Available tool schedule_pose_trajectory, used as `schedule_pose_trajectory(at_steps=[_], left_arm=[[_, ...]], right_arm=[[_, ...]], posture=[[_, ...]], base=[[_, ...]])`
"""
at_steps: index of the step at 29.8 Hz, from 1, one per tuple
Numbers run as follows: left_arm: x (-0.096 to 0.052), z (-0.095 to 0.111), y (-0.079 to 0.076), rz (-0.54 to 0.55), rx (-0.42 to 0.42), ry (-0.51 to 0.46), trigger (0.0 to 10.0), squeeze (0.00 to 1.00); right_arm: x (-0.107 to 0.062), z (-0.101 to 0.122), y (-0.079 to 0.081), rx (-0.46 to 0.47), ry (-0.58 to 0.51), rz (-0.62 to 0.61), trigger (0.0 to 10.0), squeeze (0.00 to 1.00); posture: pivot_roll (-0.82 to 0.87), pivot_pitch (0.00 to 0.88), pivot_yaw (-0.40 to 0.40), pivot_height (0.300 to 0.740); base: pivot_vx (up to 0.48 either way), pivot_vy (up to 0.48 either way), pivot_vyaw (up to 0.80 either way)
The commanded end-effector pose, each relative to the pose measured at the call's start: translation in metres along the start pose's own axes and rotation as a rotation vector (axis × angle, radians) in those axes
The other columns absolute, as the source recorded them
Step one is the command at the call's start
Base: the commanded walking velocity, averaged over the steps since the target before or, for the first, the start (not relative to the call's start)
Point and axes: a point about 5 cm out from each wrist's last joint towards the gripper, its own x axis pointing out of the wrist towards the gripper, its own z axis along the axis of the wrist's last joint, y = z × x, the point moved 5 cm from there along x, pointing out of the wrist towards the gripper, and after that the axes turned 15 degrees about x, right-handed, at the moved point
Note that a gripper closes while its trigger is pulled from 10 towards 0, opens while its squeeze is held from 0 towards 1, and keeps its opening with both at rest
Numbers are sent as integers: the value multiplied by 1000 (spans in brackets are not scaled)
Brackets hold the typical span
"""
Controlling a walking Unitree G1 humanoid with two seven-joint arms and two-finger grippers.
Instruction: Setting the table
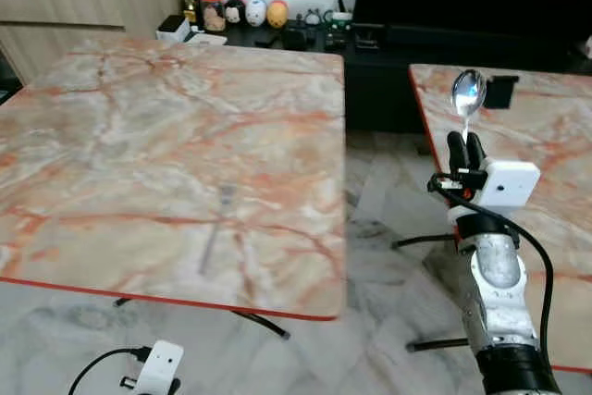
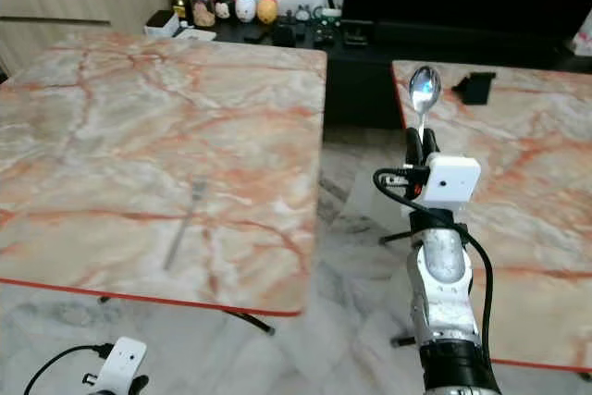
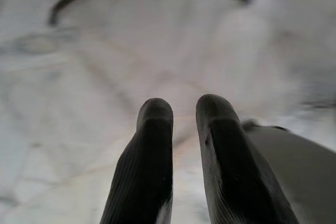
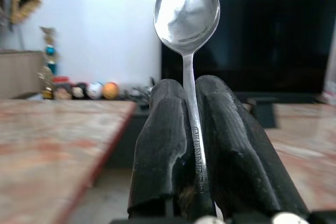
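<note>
The right claw [image 1: 466, 147] is raised in the gap between two marble tables, clenched on the handle of a spoon [image 1: 468, 92]. The right wrist view shows both black fingers [image 4: 160, 145] pressed against the handle from either side, low on its length, so that the stem and bowl project well beyond the fingertips. The spoon stands roughly upright, bowl uppermost. A grip this low leaves the bowl end free to be laid down first, though it also gives the spoon leverage to pivot if the pinch loosens.

A fork [image 1: 216, 226] lies flat on the left table [image 1: 111, 117], towards its near edge, handle pointing at the robot. It may be part of a setting, but it does not show where the spoon belongs. The right table [image 1: 546, 127] carries a small dark object [image 1: 500, 91] near its far edge; what it is cannot be made out.

The left claw [image 3: 184, 150] hangs low over the marble floor [image 3: 79, 51], holding nothing. Its fingers sit close together with a narrow gap showing between the tips, so it reads as nearly closed.

Judgement: the spoon is in transit and not yet placed. The arm must still lower the spoon and lay it on a table.
</note>
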Motion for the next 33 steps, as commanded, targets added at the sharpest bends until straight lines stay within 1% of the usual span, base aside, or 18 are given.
schedule_pose_trajectory(at_steps=[1, 33], left_arm=[[-1, -4, -6, -17, 3, 11, 10000, 0], [-1, -5, -10, -24, 6, 18, 10000, 0]], right_arm=[[5, 11, 0, 1, -37, 2, 10000, 0], [5, 20, -8, 2, -64, -29, 10000, 0]], posture=[[21, 0, -21, 740], [14, 0, -17, 740]], base=[[0, -480, 0], [0, -480, 0]])
